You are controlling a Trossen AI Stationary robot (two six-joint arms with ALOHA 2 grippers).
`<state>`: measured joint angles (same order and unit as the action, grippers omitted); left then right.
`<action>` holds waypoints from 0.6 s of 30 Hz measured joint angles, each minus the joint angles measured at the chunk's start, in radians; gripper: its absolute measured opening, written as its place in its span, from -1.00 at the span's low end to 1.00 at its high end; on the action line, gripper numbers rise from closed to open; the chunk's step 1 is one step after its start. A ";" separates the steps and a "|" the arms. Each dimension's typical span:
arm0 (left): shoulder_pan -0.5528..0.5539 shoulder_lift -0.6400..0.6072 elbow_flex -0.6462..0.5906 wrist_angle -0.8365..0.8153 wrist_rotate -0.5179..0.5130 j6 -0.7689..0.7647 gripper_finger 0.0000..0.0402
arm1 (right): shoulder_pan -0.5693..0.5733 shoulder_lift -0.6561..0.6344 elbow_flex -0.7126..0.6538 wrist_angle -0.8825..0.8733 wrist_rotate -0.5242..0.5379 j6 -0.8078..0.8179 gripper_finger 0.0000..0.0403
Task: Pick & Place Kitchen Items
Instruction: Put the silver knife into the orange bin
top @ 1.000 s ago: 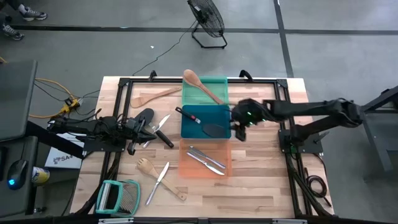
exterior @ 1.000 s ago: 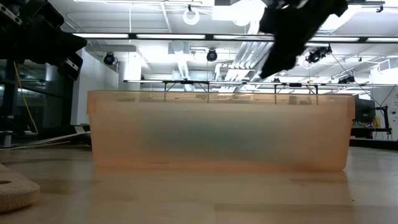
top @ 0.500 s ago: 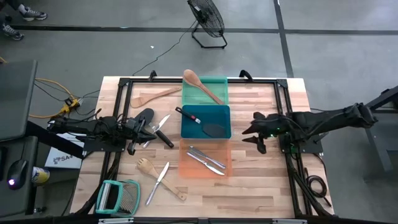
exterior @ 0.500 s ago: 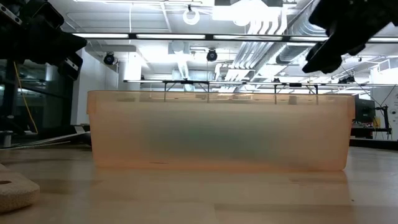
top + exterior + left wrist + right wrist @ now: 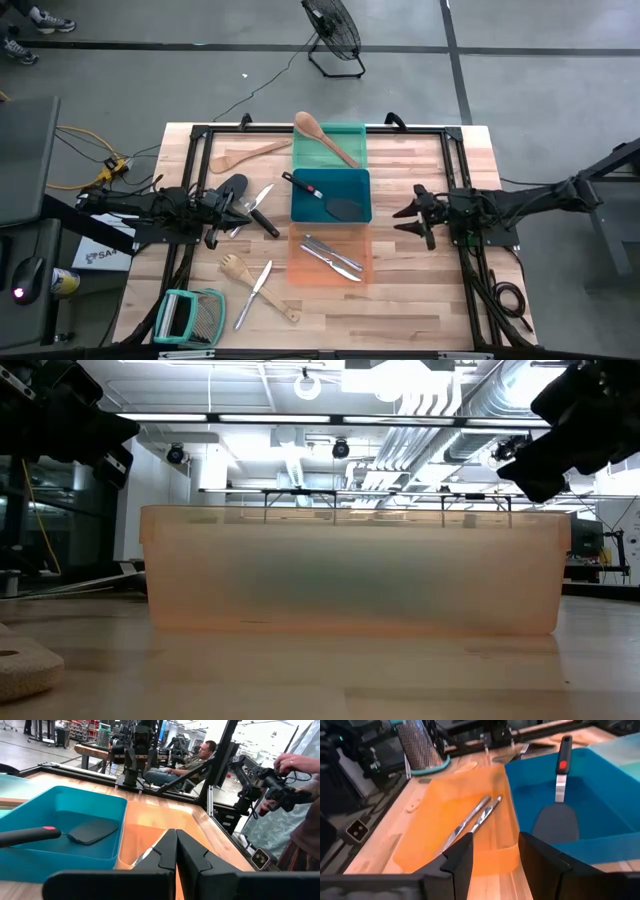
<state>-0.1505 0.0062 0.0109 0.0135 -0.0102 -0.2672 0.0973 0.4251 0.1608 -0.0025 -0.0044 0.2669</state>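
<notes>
We judged the step in hand to be a reach for the next loose utensil, and it would go best by choosing one clear of its neighbours, coming down across the handle, and carrying it level over a tray wall.

The surface (image 5: 420, 270) held three trays in a column at its middle: the green tray (image 5: 350, 160) farthest, with a wooden spoon (image 5: 322, 137) lying across it; the blue tray (image 5: 355, 185) in the middle, holding a black spatula (image 5: 325, 198); the orange tray (image 5: 305, 272) nearest, holding metal knives (image 5: 332, 256).

The right claw (image 5: 412, 214) hung to the right of the blue and orange trays, apart from both, fingers partly spread and empty; nothing of the task lay beside it.

The left claw (image 5: 243, 207) sat at the left, fingers pressed together with nothing between them. The loose items lay around it: a dark spatula (image 5: 228, 186) and a silver knife (image 5: 262, 196) just beside it, a wooden spatula (image 5: 247, 155) farther off, a wooden fork (image 5: 236, 267) and another knife (image 5: 254, 293) nearer. We judged the left arm better placed for these.
</notes>
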 joint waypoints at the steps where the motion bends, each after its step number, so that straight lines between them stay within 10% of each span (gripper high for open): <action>1: 0.000 0.000 0.000 0.000 0.000 0.000 -1.00 | -0.004 -0.020 -0.007 -0.001 0.000 0.000 -0.26; 18: 0.000 0.000 0.000 0.000 0.000 0.000 -1.00 | -0.028 -0.287 -0.094 -0.008 -0.055 -0.010 -0.26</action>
<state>-0.1507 0.0063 0.0109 0.0135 -0.0105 -0.2672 0.0692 0.1377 0.0671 -0.0101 -0.0597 0.2569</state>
